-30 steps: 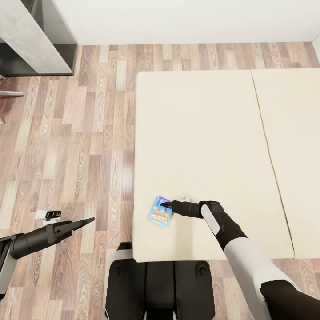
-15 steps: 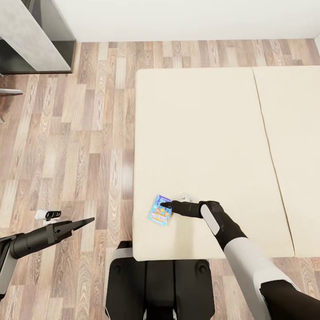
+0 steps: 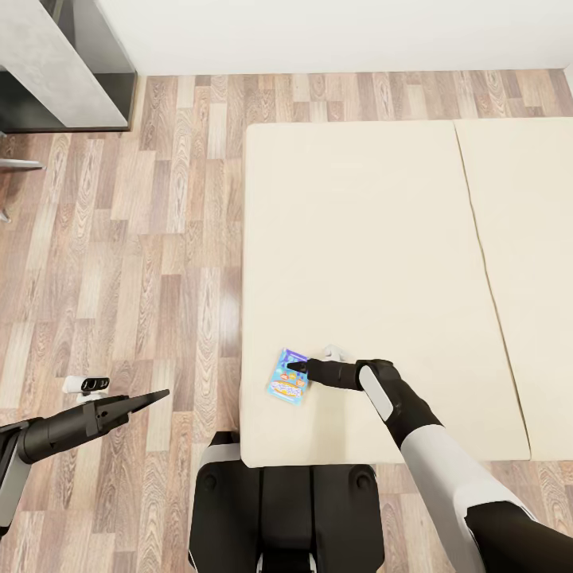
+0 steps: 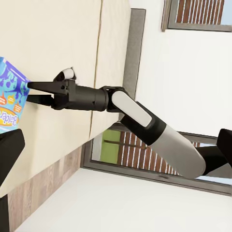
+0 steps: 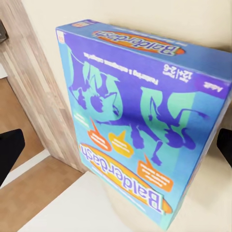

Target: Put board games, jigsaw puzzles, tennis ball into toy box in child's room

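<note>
Since a second ago nothing has shifted but the view itself, by a hair; arms and box keep their places. The bed (image 3: pixel 358 263), cream and in two panels, fills the middle of the room, with a grey cabinet off by the far wall. The right gripper (image 3: pixel 296 368) reaches over the bed's near left corner, its fingers apart on either side of the blue board game (image 3: pixel 287 377), which lies flat there close to the left edge. The left gripper (image 3: pixel 156 395) hangs over the floor (image 3: pixel 119 263), fingers wide apart.
</note>
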Tool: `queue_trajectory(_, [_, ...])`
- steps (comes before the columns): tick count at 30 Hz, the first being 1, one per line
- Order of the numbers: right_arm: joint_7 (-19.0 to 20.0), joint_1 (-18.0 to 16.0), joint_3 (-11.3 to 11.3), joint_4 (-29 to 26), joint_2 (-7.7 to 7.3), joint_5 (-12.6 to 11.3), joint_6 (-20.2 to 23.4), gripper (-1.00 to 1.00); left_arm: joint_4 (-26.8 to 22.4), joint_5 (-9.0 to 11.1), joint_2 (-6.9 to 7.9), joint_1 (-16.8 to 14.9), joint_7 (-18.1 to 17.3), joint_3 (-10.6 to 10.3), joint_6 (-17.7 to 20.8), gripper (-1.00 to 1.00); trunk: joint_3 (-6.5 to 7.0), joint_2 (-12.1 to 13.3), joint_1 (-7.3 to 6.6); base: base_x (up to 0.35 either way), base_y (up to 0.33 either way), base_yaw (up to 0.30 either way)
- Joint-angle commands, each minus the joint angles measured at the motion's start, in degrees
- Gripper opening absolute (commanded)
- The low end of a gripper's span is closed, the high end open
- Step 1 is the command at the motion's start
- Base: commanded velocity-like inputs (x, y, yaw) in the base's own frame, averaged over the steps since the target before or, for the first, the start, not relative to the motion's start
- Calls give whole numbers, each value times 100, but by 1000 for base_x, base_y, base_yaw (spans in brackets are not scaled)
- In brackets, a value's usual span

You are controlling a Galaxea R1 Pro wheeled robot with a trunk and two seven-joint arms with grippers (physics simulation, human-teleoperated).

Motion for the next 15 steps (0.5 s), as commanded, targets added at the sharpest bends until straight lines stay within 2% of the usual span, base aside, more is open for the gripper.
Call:
queue_trajectory(1, [4,-2,0,-4,-2,-6,25,100,-1,-5,1,-1,-23,2,61,100,-6,-9,3,0,4,0])
queue_trajectory(15, [4,-2,-8,-26,-7,-6,25,100,-1,-11,-4,0,-23,-3,61,100,-6,-9,3,0,0,0])
